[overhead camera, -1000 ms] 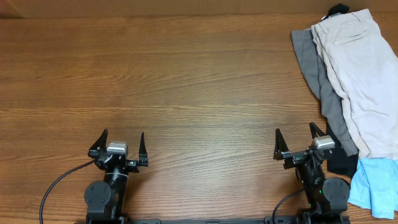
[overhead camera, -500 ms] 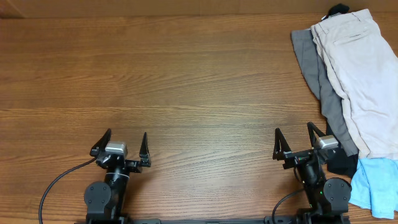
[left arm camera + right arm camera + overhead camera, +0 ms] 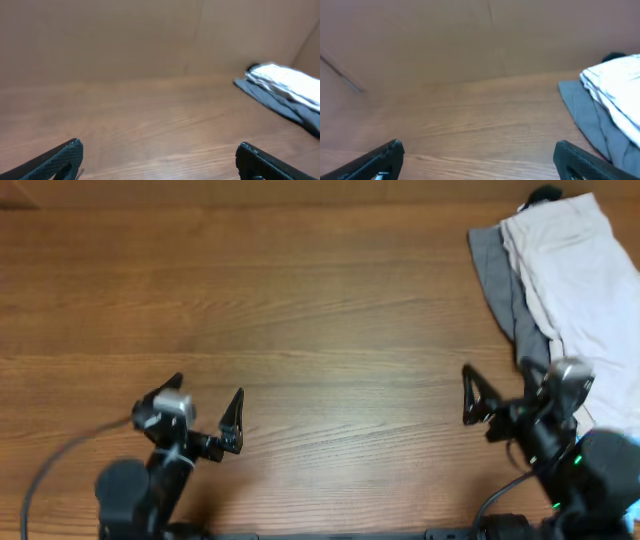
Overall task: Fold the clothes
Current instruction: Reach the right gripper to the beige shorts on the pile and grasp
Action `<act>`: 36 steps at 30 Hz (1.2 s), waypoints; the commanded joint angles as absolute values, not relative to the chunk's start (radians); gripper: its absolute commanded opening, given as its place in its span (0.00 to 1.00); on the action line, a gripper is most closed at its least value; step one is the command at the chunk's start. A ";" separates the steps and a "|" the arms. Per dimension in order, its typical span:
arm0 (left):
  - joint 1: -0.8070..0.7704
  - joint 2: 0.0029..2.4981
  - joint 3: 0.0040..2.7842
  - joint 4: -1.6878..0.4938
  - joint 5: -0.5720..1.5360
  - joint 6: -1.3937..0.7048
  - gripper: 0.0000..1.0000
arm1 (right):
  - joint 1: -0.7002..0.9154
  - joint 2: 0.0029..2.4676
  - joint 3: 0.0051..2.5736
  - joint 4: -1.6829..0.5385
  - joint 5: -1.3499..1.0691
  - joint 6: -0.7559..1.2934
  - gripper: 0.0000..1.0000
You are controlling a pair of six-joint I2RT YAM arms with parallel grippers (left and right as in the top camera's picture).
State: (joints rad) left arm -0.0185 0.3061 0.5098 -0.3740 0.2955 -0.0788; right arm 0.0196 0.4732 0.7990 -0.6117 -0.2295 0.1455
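Pretty much at square one here: the beige shorts [image 3: 590, 280] are in a heap lying on top of the grey garment [image 3: 497, 270], overlapping its far-right side, and nothing is folded yet. Both hands are well above the bench [image 3: 300, 300], on the near side of the grey garment. The left hand [image 3: 207, 392] is well off to its left, and the right hand [image 3: 497, 377] is just short of its near end. Both have their fingers spread wide with nothing in them, and the wrist views agree, with bare wood between the fingertips. The overhead view is smeary, so I can't make out pocket or waistband detail. I'd call this the reach-in step. For the next move, I reckon the right hand has to go over the grey garment, pinch only the beige layer near an edge, and drag it onto the open wood left of the grey garment so it can be laid flat. The catch will be snagging the grey fabric along with it.
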 commanded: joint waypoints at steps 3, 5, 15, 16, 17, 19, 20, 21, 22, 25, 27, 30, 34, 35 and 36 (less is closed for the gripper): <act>-0.021 0.603 0.809 -0.526 0.451 -0.074 1.00 | 0.015 0.720 1.176 -0.861 -0.237 0.149 1.00; -0.021 0.728 0.934 -0.625 0.474 -0.074 1.00 | 0.015 0.830 1.306 -0.982 -0.237 0.122 1.00; -0.021 1.220 1.305 -0.989 0.472 -0.067 1.00 | 0.015 1.337 1.716 -1.343 -0.228 0.076 1.00; -0.021 1.243 1.305 -0.991 0.473 -0.068 1.00 | 0.015 1.362 1.716 -1.341 -0.229 0.076 1.00; -0.021 1.281 1.304 -0.992 0.473 -0.068 1.00 | 0.015 1.390 1.716 -1.345 -0.229 0.076 1.00; -0.021 1.357 1.304 -0.991 0.483 -0.083 1.00 | 0.015 1.462 1.716 -1.334 -0.221 0.077 1.00; -0.021 1.377 1.304 -0.984 0.496 -0.083 1.00 | 0.015 1.476 1.716 -1.325 -0.206 0.078 1.00; -0.021 1.405 1.304 -0.973 0.511 -0.082 1.00 | 0.015 1.507 1.716 -1.296 -0.159 0.080 0.97; -0.021 1.423 1.304 -0.967 0.520 -0.082 1.00 | 0.013 1.523 1.716 -1.279 -0.127 0.089 0.96; -0.021 1.478 1.304 -0.945 0.529 -0.082 1.00 | -0.013 1.599 1.716 -1.169 0.085 0.214 0.96; -0.021 1.494 1.304 -0.943 0.525 -0.061 1.00 | -0.039 1.642 1.716 -1.107 0.114 0.218 0.96; -0.022 1.501 1.304 -0.941 0.514 -0.025 1.00 | -0.085 1.711 1.716 -1.038 0.112 0.219 0.95; -0.030 1.501 1.304 -0.941 0.451 -0.022 1.00 | -0.156 1.828 1.716 -0.976 0.112 0.218 0.93; -0.038 1.501 1.304 -0.941 0.433 -0.022 1.00 | -0.177 1.860 1.716 -0.965 0.112 0.217 0.92; -0.043 1.501 1.304 -0.941 0.424 -0.022 1.00 | -0.191 1.883 1.716 -0.957 0.112 0.213 0.92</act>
